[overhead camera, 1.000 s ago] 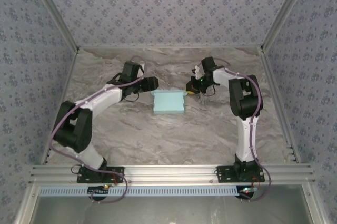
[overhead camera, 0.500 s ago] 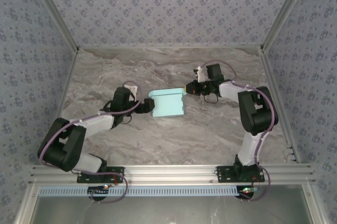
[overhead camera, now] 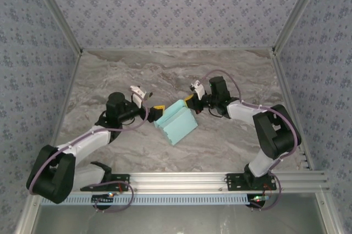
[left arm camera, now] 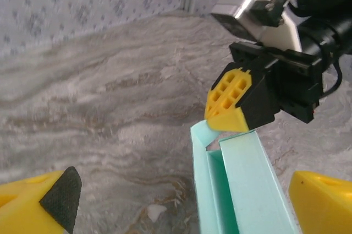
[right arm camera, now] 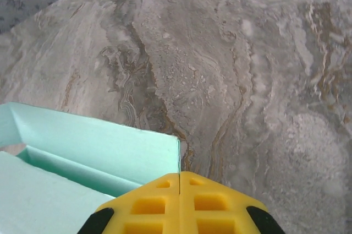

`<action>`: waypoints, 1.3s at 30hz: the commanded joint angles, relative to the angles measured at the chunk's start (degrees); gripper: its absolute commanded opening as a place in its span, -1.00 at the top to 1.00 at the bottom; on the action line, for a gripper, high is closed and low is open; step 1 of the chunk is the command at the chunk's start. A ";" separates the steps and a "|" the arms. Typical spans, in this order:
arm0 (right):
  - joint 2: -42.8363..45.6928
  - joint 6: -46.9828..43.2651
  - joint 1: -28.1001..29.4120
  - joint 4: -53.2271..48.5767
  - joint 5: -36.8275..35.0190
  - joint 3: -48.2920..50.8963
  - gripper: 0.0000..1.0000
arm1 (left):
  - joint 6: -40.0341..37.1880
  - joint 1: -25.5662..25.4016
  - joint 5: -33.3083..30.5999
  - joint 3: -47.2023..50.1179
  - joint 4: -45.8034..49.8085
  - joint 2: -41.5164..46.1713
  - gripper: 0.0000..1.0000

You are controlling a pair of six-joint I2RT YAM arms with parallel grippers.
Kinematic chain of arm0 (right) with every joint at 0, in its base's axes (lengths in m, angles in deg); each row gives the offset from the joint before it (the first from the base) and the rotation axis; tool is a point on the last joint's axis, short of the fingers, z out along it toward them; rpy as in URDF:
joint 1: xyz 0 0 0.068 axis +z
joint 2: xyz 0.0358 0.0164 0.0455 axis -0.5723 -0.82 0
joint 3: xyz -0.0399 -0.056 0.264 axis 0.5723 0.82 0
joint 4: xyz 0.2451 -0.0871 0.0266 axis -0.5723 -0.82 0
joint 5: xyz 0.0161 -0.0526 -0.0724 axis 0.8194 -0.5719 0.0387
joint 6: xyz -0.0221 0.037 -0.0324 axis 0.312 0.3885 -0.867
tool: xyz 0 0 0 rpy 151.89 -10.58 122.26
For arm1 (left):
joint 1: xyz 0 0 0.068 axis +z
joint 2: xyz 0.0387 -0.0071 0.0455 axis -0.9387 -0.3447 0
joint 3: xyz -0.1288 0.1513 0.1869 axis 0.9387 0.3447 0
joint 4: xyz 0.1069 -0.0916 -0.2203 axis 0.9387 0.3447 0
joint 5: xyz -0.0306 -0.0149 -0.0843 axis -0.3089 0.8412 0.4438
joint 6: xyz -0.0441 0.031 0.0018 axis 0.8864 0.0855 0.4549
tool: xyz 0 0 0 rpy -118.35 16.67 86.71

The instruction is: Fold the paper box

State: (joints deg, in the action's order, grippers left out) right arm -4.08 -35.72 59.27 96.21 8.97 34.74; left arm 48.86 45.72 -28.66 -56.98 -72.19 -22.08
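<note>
The right gripper (right arm camera: 180, 187) is pinching the corner flap of the paper box (overhead camera: 177, 124) tight, and with the box lying off-centre between the wide-spread jaws of the left gripper (overhead camera: 157, 112), that arm is wanting to centre before closing, sparing the thin wall.

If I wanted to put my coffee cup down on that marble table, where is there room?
The far strip of the table, along the back wall, is bare. So is the near stretch between the paper box and the front rail. The middle is crowded: the left pincer and right pincer meet at the box.
</note>
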 commanded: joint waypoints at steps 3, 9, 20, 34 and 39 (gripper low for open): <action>1.97 -7.37 -0.42 2.74 0.34 0.70 0.96 | -7.16 0.30 3.62 -9.70 8.98 -4.88 -0.98; 3.37 -7.31 -0.37 3.41 -0.35 1.02 0.96 | 7.36 -4.83 -0.06 -10.80 5.97 -10.60 -0.99; 3.94 -5.91 -0.37 3.81 -3.31 1.38 0.99 | 15.59 -11.97 -6.87 -17.06 19.57 -14.93 -0.98; 3.40 -5.12 -0.46 4.06 -3.64 1.34 0.99 | 10.08 -16.27 -10.05 -26.51 33.14 -24.10 -0.98; 3.25 -5.03 -0.53 3.99 -3.72 1.34 0.99 | 10.77 -16.41 -7.34 -26.61 33.42 -24.86 -0.75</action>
State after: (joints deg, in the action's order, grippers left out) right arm -1.31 -41.53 59.01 99.05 5.89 35.50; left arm 60.12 29.54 -38.17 -81.72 -40.62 -46.12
